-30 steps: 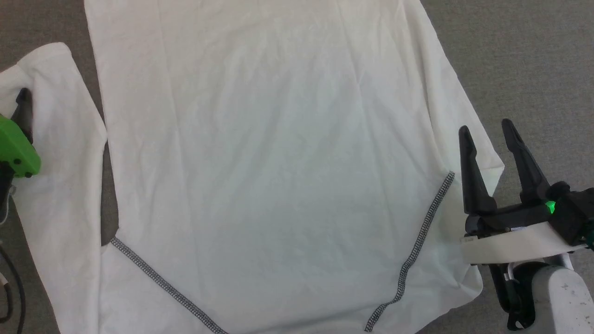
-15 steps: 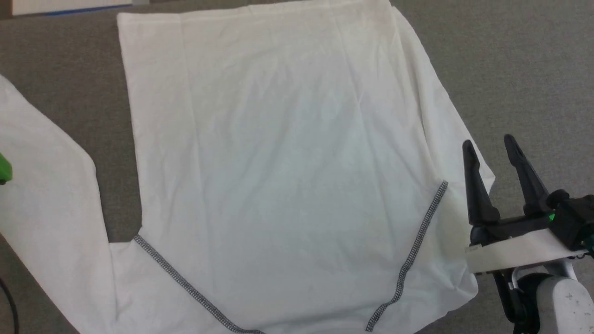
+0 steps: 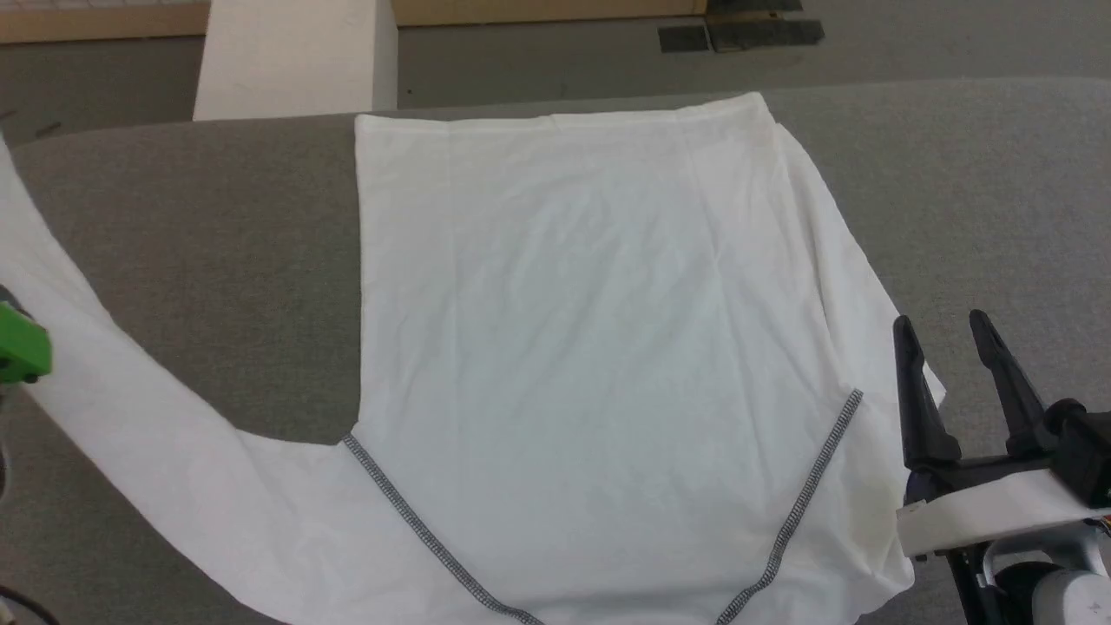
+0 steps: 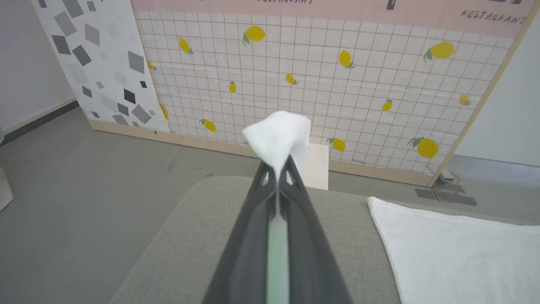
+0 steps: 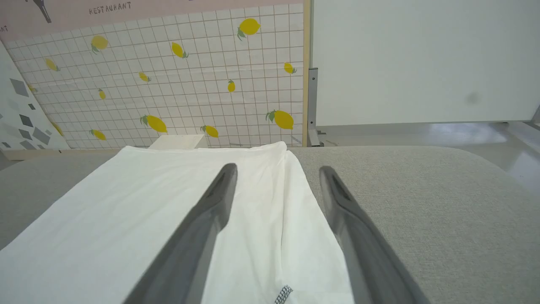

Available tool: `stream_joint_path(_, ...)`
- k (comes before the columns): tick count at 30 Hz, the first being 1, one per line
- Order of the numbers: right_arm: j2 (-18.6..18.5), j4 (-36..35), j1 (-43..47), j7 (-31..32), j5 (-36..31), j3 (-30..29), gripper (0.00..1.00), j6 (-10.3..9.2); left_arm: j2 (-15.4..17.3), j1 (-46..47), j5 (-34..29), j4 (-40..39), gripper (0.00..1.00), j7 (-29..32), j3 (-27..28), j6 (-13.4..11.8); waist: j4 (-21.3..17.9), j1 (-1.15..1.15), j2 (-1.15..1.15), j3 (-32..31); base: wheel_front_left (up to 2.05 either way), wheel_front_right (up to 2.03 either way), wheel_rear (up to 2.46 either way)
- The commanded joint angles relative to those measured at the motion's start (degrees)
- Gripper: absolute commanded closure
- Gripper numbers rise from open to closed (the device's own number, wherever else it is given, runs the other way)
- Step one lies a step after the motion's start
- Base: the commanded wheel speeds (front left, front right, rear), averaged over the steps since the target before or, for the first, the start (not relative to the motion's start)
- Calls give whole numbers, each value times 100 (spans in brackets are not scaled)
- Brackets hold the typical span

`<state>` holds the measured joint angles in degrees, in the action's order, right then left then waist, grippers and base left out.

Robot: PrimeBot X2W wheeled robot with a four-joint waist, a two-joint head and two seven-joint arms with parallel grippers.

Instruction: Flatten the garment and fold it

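The white garment (image 3: 599, 347) lies spread on the grey table, with dark zigzag seams running down from both armpits. Its left sleeve (image 3: 130, 408) stretches out to the left and rises toward the green housing (image 3: 19, 351) of my left arm. In the left wrist view my left gripper (image 4: 278, 164) is shut on the sleeve's end (image 4: 280, 137), which sticks out past the fingertips as a white tuft held above the table. My right gripper (image 3: 940, 319) hovers open at the garment's right edge. In its own view my right gripper (image 5: 278, 168) has the folded right side (image 5: 270, 219) between its fingers.
A white box (image 3: 295, 56) stands on the floor beyond the table's far edge. A lemon-patterned wall panel (image 4: 337, 63) rises behind it. Bare grey table (image 3: 972, 174) lies to the right of the garment and between body and left sleeve (image 3: 217, 278).
The head camera has tilted up, showing the table's far edge. My left gripper has shut on the sleeve end and drawn the sleeve out to the left. The right gripper stays open.
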<state>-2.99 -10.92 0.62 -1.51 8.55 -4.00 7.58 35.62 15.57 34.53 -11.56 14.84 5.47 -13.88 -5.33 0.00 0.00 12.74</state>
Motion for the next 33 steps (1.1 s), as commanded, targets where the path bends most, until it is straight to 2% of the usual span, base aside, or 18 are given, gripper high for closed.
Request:
stream_joint_path(1,11,-41,86,25,-1,1,0,-9,-114,-85,81,-181,100,19,-97,50,252,0,0,-291,0,0,0)
stream_joint_path(6,11,-150,173,117,-3,-6,0,-9,-540,-93,276,-999,100,130,-715,205,284,0,0,-395,0,0,0)
stream_joint_path(9,11,-217,212,174,-20,5,0,-9,-859,-18,215,-1374,100,219,-1326,248,265,0,0,-435,0,0,0)
stream_joint_path(12,11,-282,237,213,-27,0,0,-9,-1174,124,75,-1443,100,263,-1957,320,242,0,0,-430,0,0,0)
stream_joint_path(14,11,-314,237,228,-21,-3,0,-9,-1505,240,87,-1329,100,250,-2400,405,218,0,0,-401,0,0,0)
stream_joint_path(19,11,-350,188,246,0,40,0,-9,-2346,521,176,-408,100,124,-3364,714,107,0,0,-264,0,0,0)
stream_joint_path(23,12,-346,157,239,22,26,0,-9,-2849,726,201,651,100,-2,-3879,959,-20,0,0,-158,0,0,0)
stream_joint_path(27,12,-306,124,205,49,24,0,-9,-3092,895,176,1589,100,-126,-4314,1179,-192,0,0,-58,0,0,0)
stream_joint_path(33,12,-219,125,95,114,100,0,-9,-3226,1104,107,2595,100,-224,-4934,1469,-409,0,0,58,0,0,0)
